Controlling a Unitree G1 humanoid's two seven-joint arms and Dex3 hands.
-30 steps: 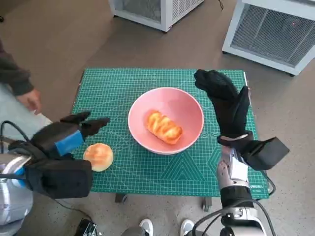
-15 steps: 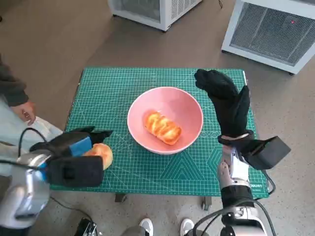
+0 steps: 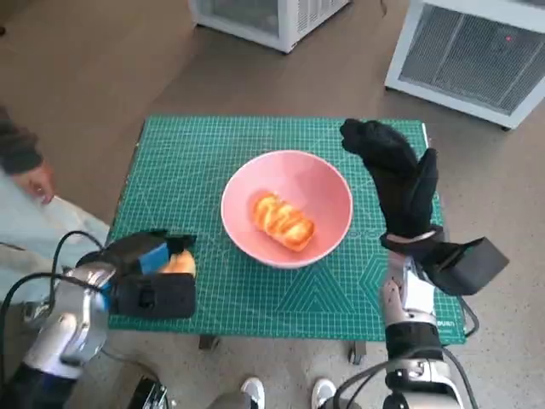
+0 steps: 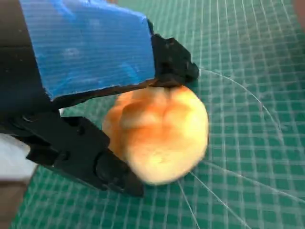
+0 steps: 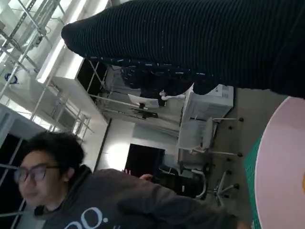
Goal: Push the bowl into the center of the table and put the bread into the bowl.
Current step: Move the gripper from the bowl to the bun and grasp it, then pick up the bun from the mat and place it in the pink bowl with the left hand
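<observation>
A pink bowl (image 3: 247, 175) stands near the middle of the green mat (image 3: 196, 145), with a twisted golden bread (image 3: 283, 221) lying inside it. A round bun (image 3: 180, 263) lies on the mat near its front left corner. My left hand (image 3: 145, 260) is down over the bun; in the left wrist view the bun (image 4: 159, 133) sits between the upper fingers (image 4: 174, 62) and the thumb below, both touching it. My right hand (image 3: 393, 175), gloved, hovers open beside the bowl's right rim, holding nothing. The right wrist view shows the glove (image 5: 190, 38) and a sliver of the bowl (image 5: 281, 167).
A person's hand (image 3: 34, 183) and pale clothing are just off the mat's left edge. White cabinets (image 3: 477, 51) stand on the floor behind the table. Shoes (image 3: 251, 392) show below the front edge. A person (image 5: 95, 200) appears in the right wrist view.
My left hand has drawn back and dropped onto the round bun, its fingers closing round it. The right hand and the bowl have stayed put.
</observation>
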